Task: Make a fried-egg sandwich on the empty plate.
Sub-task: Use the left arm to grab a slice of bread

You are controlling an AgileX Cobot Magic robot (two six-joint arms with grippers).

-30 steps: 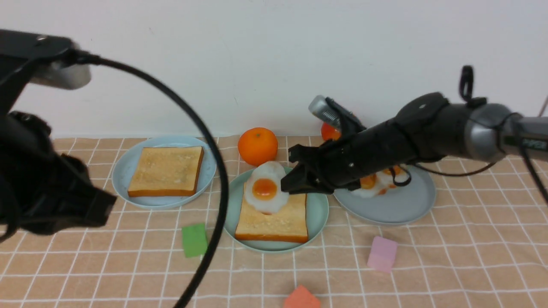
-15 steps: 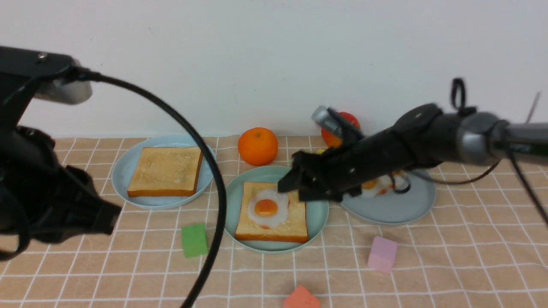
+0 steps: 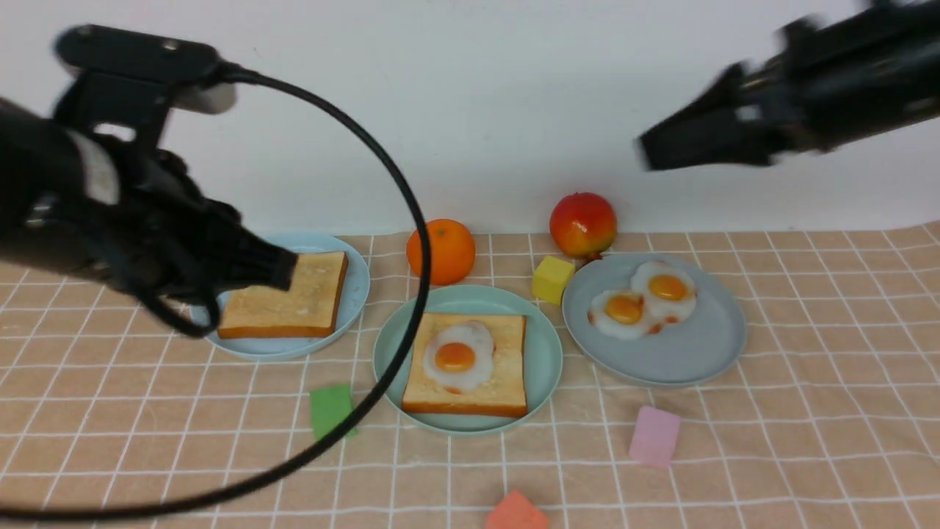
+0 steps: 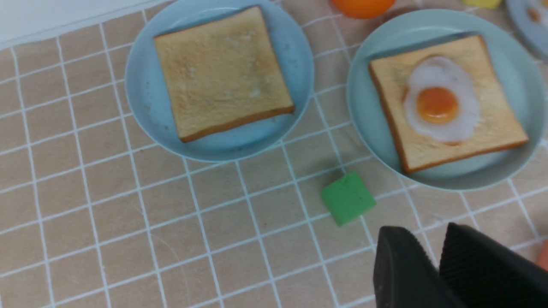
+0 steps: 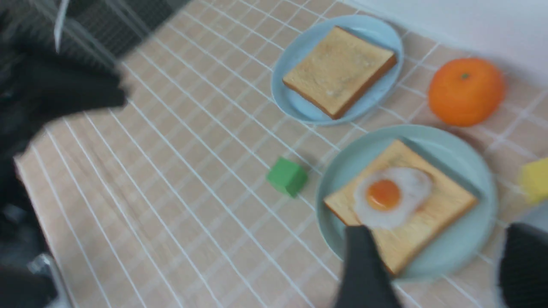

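Note:
The empty plate, mint-green (image 3: 542, 345), now carries a golden toast slice (image 3: 499, 388) with a fried egg (image 3: 457, 356) lying flat on it. A second toast slice (image 3: 294, 305) rests on the pale blue plate (image 3: 357, 286) to the left. My left gripper (image 3: 283, 268) hangs in front of that slice's far-left part; in the left wrist view its fingertips (image 4: 396, 239) stand a little apart with nothing between them. My right gripper (image 3: 650, 150) is blurred, high at the upper right. It is open and empty, its fingers (image 5: 364, 256) spread wide.
A grey-blue plate (image 3: 683, 356) on the right holds two more fried eggs (image 3: 624, 308). An orange (image 3: 440, 251), a red fruit (image 3: 583, 224) and a yellow cube (image 3: 552, 279) sit behind the plates. Green (image 3: 330, 411), pink (image 3: 655, 435) and orange-red (image 3: 516, 513) blocks lie in front. The left arm's cable (image 3: 411, 294) loops across.
The right gripper opened and left the egg on the toast, then rose up and to the right. The left arm swung in front of the toast on the pale blue plate.

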